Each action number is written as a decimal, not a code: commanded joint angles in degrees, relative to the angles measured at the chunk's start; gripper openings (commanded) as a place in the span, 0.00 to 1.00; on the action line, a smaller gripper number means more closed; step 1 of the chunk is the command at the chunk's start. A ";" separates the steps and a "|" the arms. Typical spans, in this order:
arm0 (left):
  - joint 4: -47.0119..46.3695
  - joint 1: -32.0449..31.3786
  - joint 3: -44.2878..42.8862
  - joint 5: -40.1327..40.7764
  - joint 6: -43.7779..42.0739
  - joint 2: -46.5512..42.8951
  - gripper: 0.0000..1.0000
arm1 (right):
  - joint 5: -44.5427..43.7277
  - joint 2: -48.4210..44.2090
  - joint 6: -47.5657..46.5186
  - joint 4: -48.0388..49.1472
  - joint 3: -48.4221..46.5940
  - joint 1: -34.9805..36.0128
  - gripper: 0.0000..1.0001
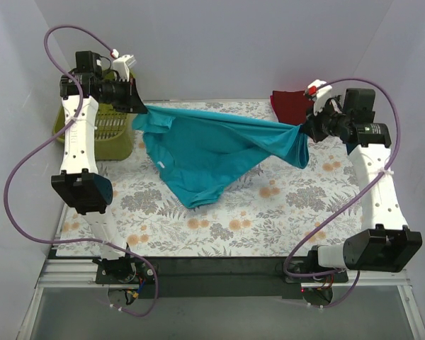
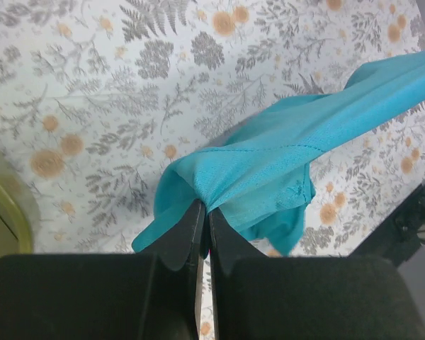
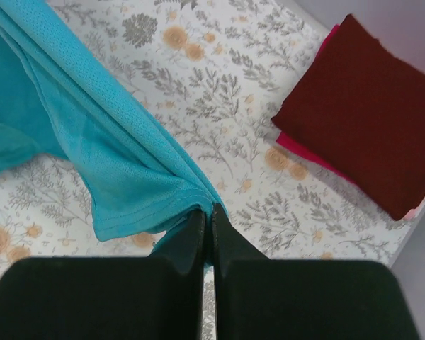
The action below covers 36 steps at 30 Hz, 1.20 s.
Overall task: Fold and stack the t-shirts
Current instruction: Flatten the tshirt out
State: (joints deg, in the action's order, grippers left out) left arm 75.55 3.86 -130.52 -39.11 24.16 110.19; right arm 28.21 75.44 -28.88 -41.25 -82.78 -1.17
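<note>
A teal t-shirt (image 1: 205, 152) hangs stretched between my two grippers above the floral table, its lower part sagging onto the cloth. My left gripper (image 1: 143, 108) is shut on one end of it; in the left wrist view the teal t-shirt (image 2: 269, 170) bunches at my left gripper (image 2: 205, 209). My right gripper (image 1: 302, 129) is shut on the other end; in the right wrist view the teal t-shirt (image 3: 120, 163) gathers at my right gripper (image 3: 207, 212). A folded dark red t-shirt (image 1: 290, 105) lies at the back right, on a pink one (image 3: 304, 152) under the dark red t-shirt (image 3: 365, 106).
An olive-green plastic basket (image 1: 110, 131) stands at the back left beside the left arm. The floral tablecloth (image 1: 269, 212) covers the table. White walls close in the back and both sides.
</note>
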 commanded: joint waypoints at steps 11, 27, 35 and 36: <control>3.10 1.06 15.02 -4.21 -7.72 -8.94 0.00 | 5.53 -3.10 -2.75 -6.18 4.90 -2.61 0.01; -0.92 -0.43 28.75 1.05 0.79 6.60 0.00 | -3.49 19.73 -17.70 -10.69 10.38 -3.05 0.64; -6.20 -0.61 23.65 5.44 8.88 13.29 0.36 | -3.33 10.71 -14.63 -11.04 11.75 4.73 0.67; -5.77 -0.61 23.21 5.54 8.71 13.64 0.39 | -3.68 7.30 -14.53 -10.95 15.07 6.77 0.66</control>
State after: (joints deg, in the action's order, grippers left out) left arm 70.91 3.51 -103.94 -34.89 30.04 125.69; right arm 24.03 90.61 -44.14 -50.94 -71.55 -0.58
